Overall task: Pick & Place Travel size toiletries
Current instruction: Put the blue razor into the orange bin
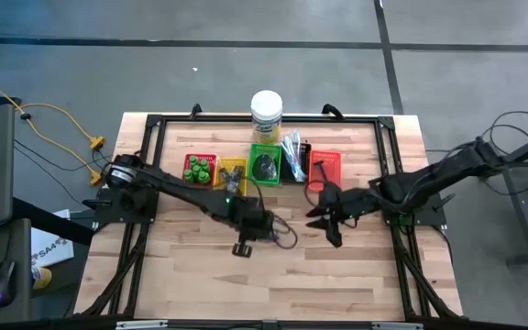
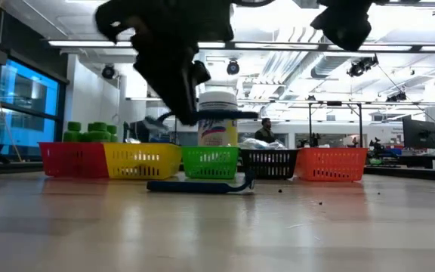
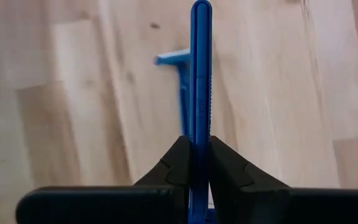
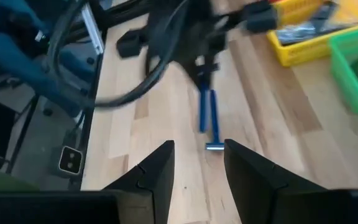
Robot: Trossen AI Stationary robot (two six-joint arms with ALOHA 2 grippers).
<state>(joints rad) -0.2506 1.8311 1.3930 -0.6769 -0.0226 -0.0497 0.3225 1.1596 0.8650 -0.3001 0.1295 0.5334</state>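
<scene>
Closest to my left wrist camera, the left gripper has its fingers pinched tight on a dark-blue razor, handle pointing straight away over the bare wood. A second razor lies flat on the table just beyond it.

From the right wrist camera, the right gripper stands apart with nothing between its fingers. Past it the second razor lies on the boards, head toward me, and the left gripper hangs just over its far end with the held razor.

Looking down from the high view, I see the left gripper in front of the yellow tray, and the right gripper in front of the orange tray, the two near each other but apart.

At table level, the second razor rests in front of the green tray, below the left gripper.
</scene>
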